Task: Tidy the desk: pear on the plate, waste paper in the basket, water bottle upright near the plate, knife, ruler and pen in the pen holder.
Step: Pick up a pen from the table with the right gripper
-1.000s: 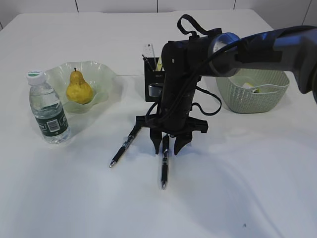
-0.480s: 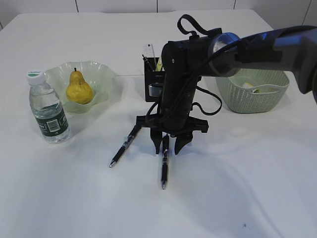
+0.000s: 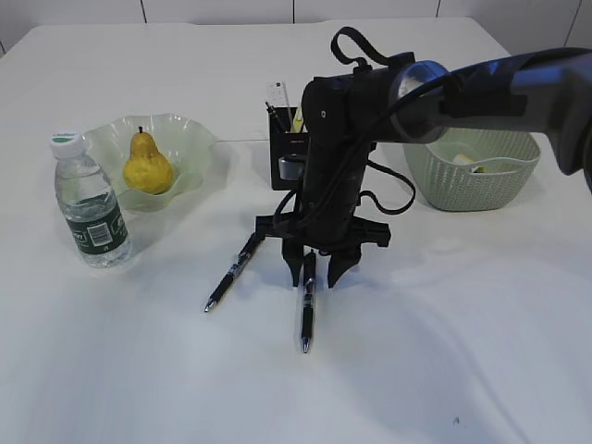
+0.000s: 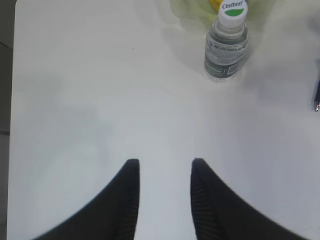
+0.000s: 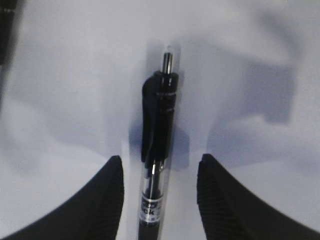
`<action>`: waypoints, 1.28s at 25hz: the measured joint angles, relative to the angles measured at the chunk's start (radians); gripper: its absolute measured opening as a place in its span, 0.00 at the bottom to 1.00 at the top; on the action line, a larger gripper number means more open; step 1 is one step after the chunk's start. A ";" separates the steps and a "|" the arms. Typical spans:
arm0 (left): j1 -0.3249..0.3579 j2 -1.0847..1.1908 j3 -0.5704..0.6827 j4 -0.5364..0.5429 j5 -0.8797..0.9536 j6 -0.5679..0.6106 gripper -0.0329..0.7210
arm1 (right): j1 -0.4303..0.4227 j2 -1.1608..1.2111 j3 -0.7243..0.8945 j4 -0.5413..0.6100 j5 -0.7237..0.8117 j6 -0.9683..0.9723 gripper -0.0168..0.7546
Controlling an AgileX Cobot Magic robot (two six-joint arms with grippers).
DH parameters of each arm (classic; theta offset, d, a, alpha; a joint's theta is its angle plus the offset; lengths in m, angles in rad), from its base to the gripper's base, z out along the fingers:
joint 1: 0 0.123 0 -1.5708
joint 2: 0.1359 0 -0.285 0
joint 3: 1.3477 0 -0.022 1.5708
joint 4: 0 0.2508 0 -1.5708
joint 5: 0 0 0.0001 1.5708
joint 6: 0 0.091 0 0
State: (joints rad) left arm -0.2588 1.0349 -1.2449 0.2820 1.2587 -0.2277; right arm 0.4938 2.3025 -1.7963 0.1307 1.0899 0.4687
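Note:
My right gripper is open and straddles a black pen lying on the white table; in the right wrist view the pen lies between the fingers, nearer the left one. A second black pen lies to its left. The yellow pear sits on the green glass plate. The water bottle stands upright beside the plate and shows in the left wrist view. The black pen holder holds a ruler. My left gripper is open and empty over bare table.
A pale green basket with paper inside stands at the right. The right arm reaches in from the right and hides part of the pen holder. A pen tip shows at the left wrist view's right edge.
The right gripper has stayed still around the pen. Nothing has moved.

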 joint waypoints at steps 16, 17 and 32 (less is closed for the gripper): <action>0.000 0.000 0.000 0.000 0.000 0.000 0.36 | 0.000 0.000 0.000 -0.025 -0.004 0.013 0.52; 0.000 0.000 0.000 0.000 0.000 0.000 0.36 | 0.000 0.000 0.000 -0.025 -0.005 0.015 0.52; 0.000 0.000 0.000 0.000 0.000 0.000 0.36 | 0.000 0.000 0.000 -0.028 -0.015 0.017 0.52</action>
State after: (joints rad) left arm -0.2588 1.0349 -1.2449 0.2820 1.2587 -0.2277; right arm 0.4938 2.3025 -1.7963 0.1030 1.0748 0.4860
